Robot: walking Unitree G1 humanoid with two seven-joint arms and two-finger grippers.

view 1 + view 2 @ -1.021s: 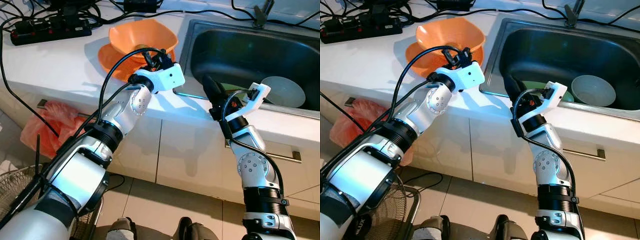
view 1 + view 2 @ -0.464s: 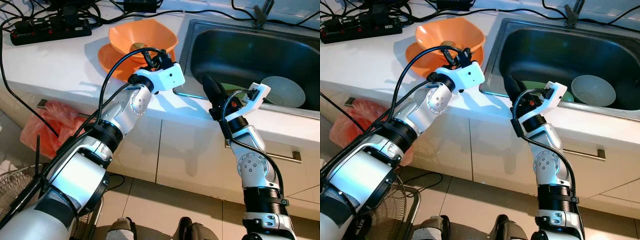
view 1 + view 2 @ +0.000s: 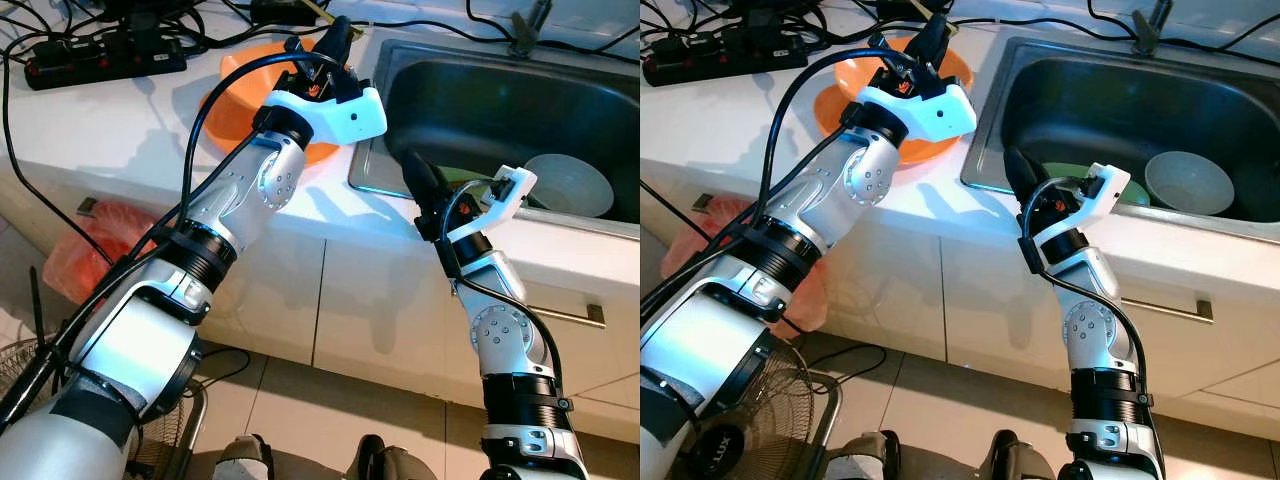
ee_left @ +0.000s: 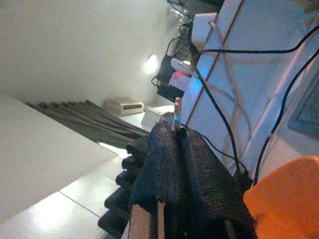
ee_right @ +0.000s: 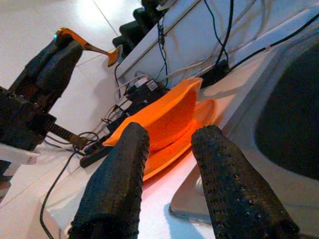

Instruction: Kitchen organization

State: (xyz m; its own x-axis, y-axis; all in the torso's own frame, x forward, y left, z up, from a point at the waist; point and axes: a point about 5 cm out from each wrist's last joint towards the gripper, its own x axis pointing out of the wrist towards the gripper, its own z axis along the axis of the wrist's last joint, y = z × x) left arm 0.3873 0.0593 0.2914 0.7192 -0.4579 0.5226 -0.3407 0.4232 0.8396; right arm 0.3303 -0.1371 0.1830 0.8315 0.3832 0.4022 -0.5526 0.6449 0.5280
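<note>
Above orange bowl (image 3: 250,85) | left tool (image 3: 335,40) clamps spoon (image 5: 92,47) | right tool (image 3: 420,185) open, empty

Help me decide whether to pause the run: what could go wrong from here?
1. The left gripper pinches the spoon by its thin handle, high above the orange bowl; a slip could drop it.
2. A power strip and loose cables lie on the counter beside the sink; the raised left arm might snag them.
</note>
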